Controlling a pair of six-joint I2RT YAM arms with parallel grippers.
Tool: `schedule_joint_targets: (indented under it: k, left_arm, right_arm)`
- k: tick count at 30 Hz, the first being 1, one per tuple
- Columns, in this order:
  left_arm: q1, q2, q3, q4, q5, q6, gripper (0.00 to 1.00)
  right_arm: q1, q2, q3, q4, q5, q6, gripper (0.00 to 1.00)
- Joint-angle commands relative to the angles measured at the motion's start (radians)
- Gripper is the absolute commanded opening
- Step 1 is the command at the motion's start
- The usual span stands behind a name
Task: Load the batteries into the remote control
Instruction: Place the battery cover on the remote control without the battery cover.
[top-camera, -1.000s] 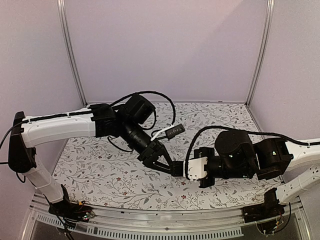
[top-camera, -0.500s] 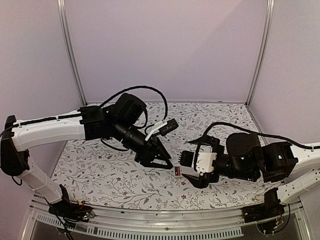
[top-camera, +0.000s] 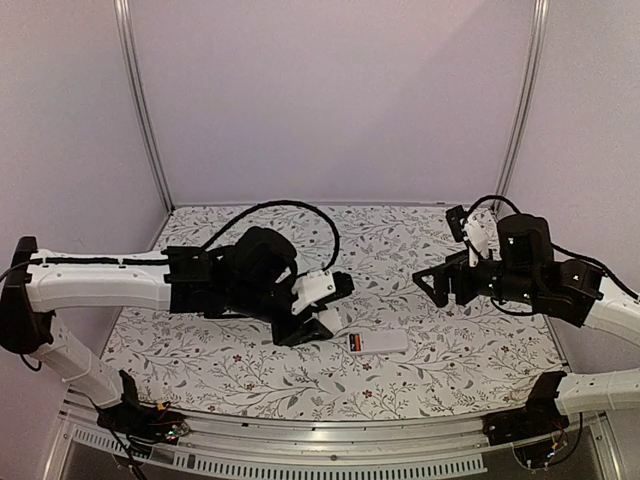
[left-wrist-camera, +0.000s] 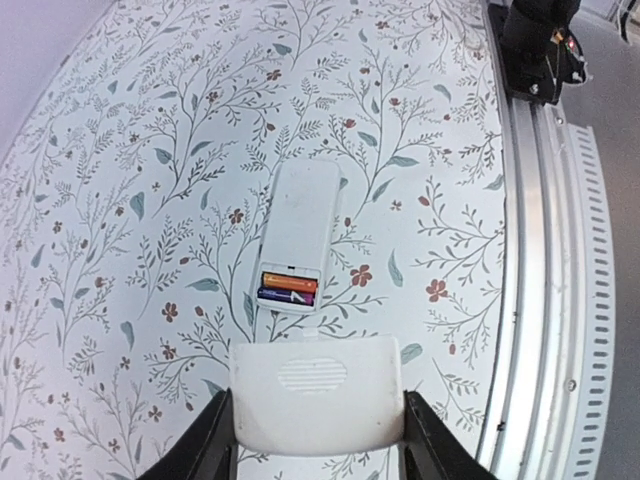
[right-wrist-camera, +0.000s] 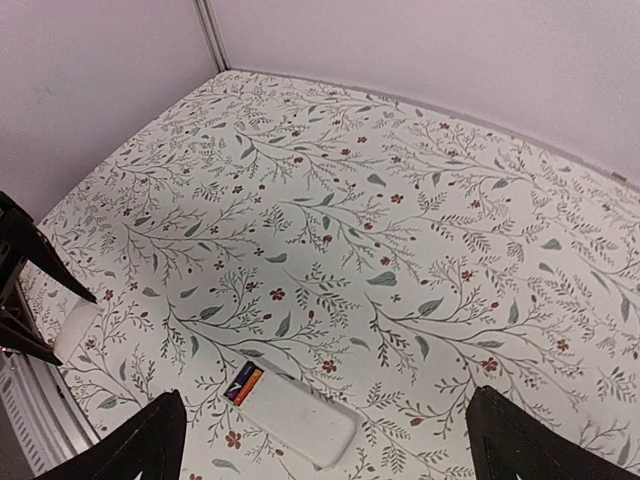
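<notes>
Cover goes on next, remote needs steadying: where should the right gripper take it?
Pinch the remote across its long edges at the closed end, from above: it lies flat, white back up, and that end is clear of the open battery bay.

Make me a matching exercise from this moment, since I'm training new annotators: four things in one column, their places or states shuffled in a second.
Things
1. remote control
2. batteries
3. battery cover
4. right gripper

Places or states
A. open, holding nothing
B. side by side inside the remote control
C. lying white back up on the table
D. clamped in the left gripper

Pairs: 1-C, 2-B, 3-D, 4-A
</notes>
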Motion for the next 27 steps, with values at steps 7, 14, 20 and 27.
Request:
schedule_joint_targets:
  k: [7, 14, 20, 27]
  left_arm:
    - [-0.083, 0.195, 0.008, 0.131, -0.207, 0.243, 0.37]
    - [-0.074, 0.325, 0.055, 0.192, -0.182, 0.289, 0.36]
    - [-0.041, 0.399, 0.065, 0.247, -0.098, 0.286, 0.39]
    - [0.013, 0.439, 0.093, 0.237, -0.047, 0.293, 0.41]
  right_arm:
    - [-0.193, 0.227, -0.03, 0.003, -0.575, 0.299, 0.92]
    - [-0.23, 0.38, -0.014, 0.056, -0.727, 0.356, 0.73]
    - [-0.231, 0.463, -0.01, 0.129, -0.807, 0.409, 0.48]
    - [-0.231, 0.548, -0.024, 0.25, -0.877, 0.489, 0.3]
